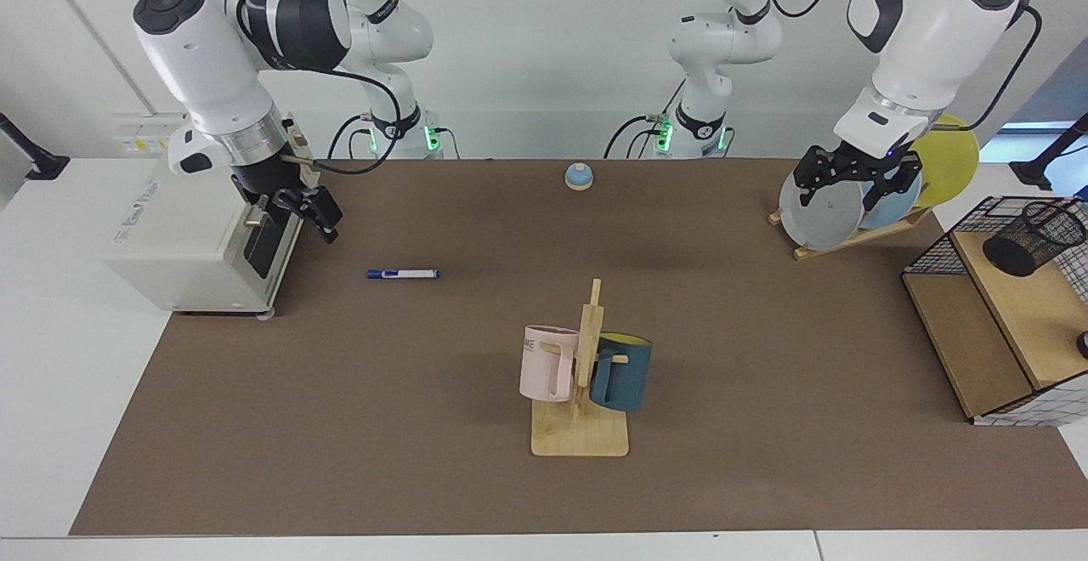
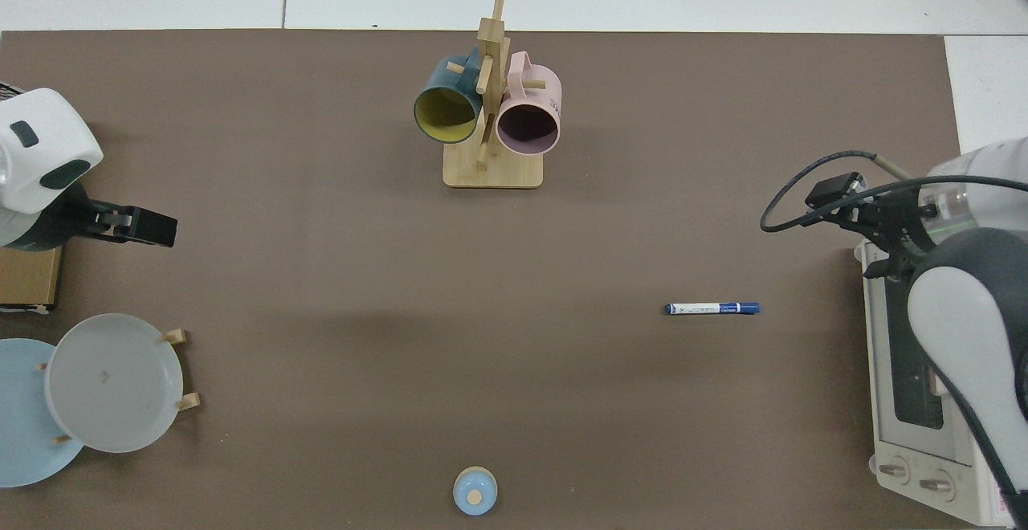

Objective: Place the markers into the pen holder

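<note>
Marker (image 1: 403,273) near toaster oven (image 1: 204,242)

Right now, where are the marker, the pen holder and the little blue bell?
marker (image 1: 403,274): facing view, middle of its white barrel.
pen holder (image 1: 1033,240): facing view, its black mesh wall.
blue bell (image 2: 475,491): top view, its dome.

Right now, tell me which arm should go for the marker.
The right arm. Its gripper hangs by the toaster oven, close to the marker lying on the mat. The left gripper waits at the plate rack, across the table.
</note>
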Robot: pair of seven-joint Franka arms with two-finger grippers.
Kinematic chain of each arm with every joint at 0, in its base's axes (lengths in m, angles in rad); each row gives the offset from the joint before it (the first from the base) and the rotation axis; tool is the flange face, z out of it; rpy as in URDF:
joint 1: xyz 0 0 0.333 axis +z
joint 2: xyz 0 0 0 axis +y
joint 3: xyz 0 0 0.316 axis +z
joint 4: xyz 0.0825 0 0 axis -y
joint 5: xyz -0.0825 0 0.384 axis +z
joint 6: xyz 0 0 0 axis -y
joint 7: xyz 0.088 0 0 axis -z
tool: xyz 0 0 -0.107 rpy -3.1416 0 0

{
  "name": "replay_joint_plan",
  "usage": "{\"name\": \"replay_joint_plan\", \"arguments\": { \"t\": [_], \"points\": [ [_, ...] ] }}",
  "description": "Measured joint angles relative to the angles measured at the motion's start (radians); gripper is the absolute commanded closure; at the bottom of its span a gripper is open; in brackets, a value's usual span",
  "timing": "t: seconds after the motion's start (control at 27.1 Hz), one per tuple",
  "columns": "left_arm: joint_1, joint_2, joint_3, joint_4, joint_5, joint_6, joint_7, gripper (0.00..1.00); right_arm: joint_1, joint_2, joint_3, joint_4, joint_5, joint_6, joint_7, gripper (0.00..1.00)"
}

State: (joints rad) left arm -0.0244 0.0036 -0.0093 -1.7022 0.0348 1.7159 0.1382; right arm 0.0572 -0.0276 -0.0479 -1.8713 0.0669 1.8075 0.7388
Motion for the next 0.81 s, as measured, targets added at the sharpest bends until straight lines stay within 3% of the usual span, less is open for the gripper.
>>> {"name": "replay_joint_plan", "arguments": {
  "t": [0.15, 0.37, 0.63, 0.81],
  "points": [
    [-0.001, -0.001, -0.001, -0.002, 0.0, 0.004, 0.001, 0.0, 0.002, -0.026, 0.0, -0.118, 0.004, 0.031, 0.189, 0.0],
    [-0.008, -0.003, -0.002, -0.004, 0.0, 0.004, 0.105, 0.0, 0.0, 0.006, -0.004, -0.246, 0.105, 0.138, 0.387, 0.0],
    [-0.009, -0.004, 0.0, -0.005, 0.001, -0.022, 0.31, 0.0, -0.002, 0.065, -0.004, -0.327, 0.159, 0.263, 0.439, 0.0],
    [-0.009, -0.007, 0.016, -0.005, 0.003, -0.053, 0.428, 0.0, -0.024, 0.085, -0.007, -0.356, 0.196, 0.285, 0.441, 0.0]
  ]
}}
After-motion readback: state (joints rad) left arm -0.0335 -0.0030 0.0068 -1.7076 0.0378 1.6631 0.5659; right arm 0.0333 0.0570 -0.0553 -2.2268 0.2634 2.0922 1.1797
